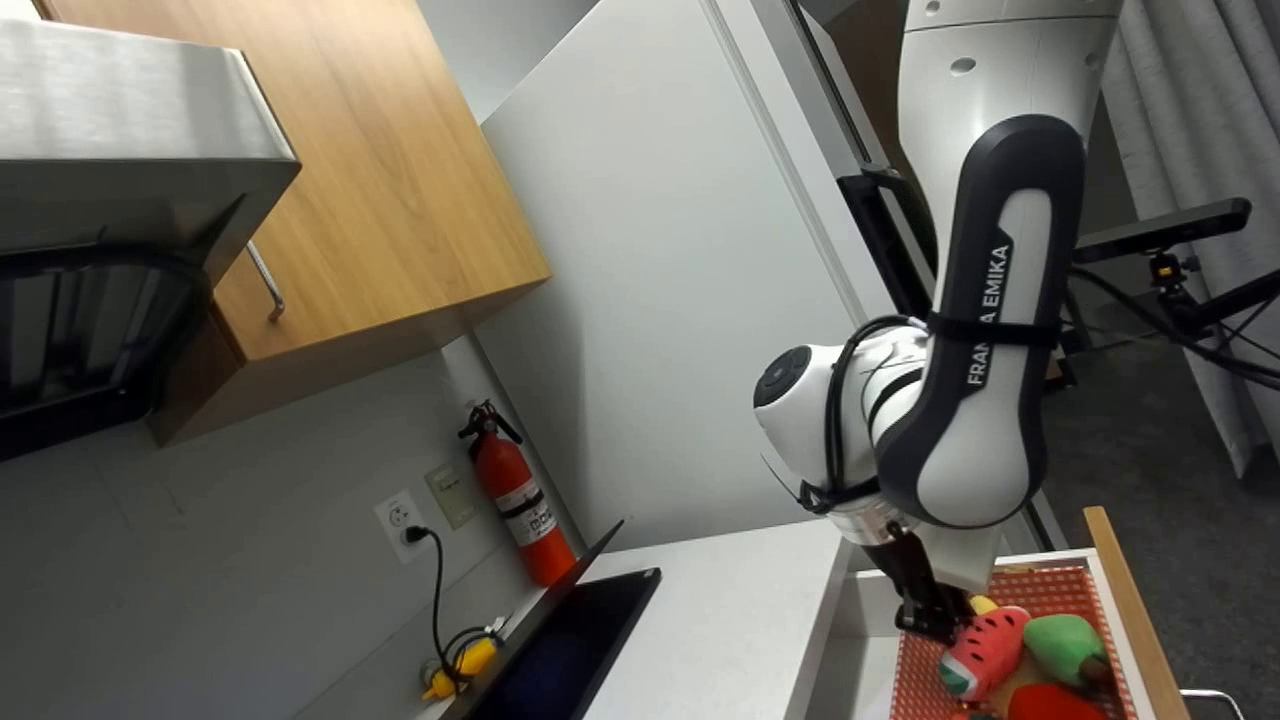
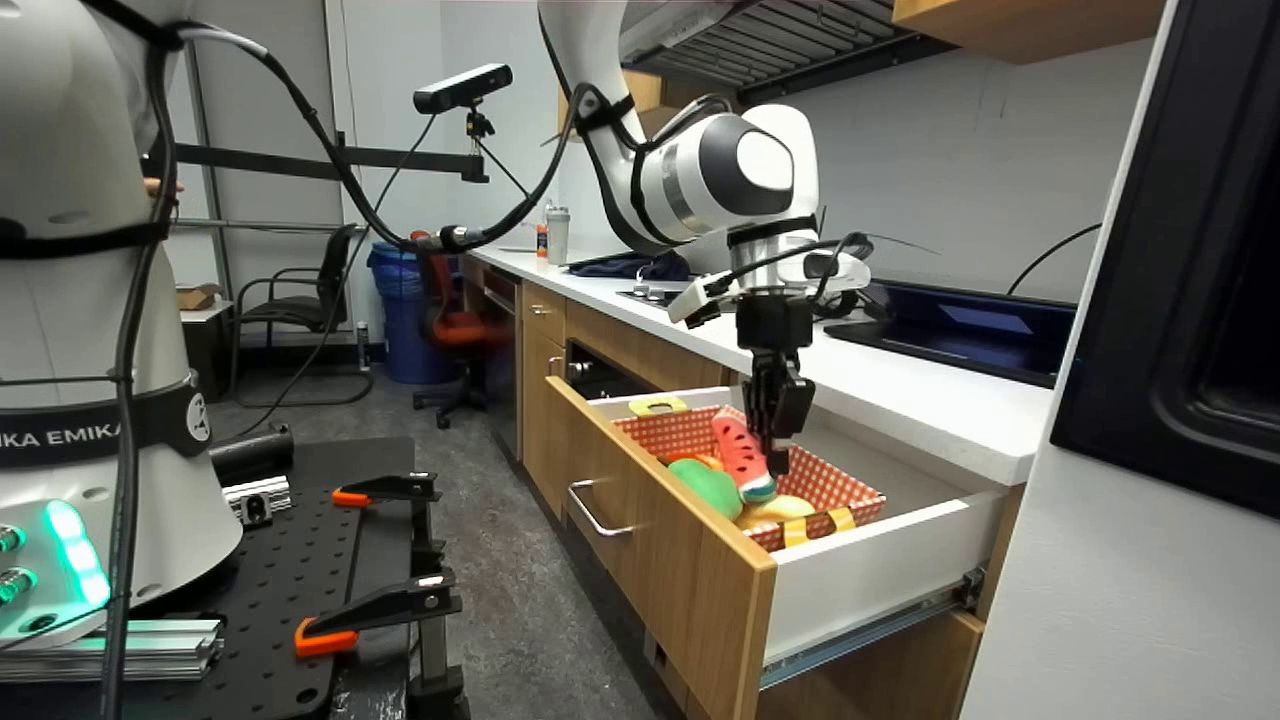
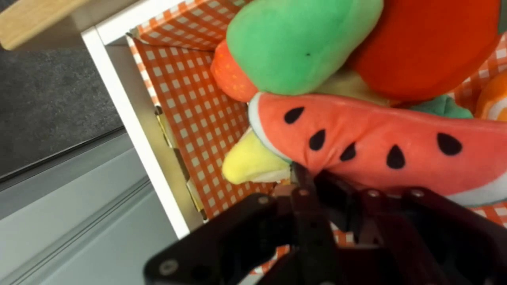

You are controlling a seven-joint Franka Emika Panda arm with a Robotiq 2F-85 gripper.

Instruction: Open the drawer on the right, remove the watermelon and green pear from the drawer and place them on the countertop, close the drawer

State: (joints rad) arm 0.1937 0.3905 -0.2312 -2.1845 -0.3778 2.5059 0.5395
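Wrist view has the gripper narrow, jaws close together at the long edge of the watermelon, red cloth puckering toward the tips — reads as a pinch on a fold of it, though the bite itself is partly hidden. Both exterior views also put the gripper right at the slice. Watermelon lies in the checked basket inside the drawer, against the green pear along one side, with a yellow plush poking out from under one end and a big red plush close by. Drawer stands well pulled out, so call opening done; pear sits in the basket too, nothing gripping it. Step in hand, my read: taking the watermelon, right at the grasp, lift not yet made. Next move calls for a firm squeeze and going straight up, slow, until the slice clears basket edge and drawer wall, then across to the countertop and let go. Grip looks off-centre, nearer the end over the yellow plush, so expect sag or swing; thin fold could slip out, and neighbours may get dragged along — worth a check just after lift-off. After that: same pick and place for the pear, then push the drawer home.
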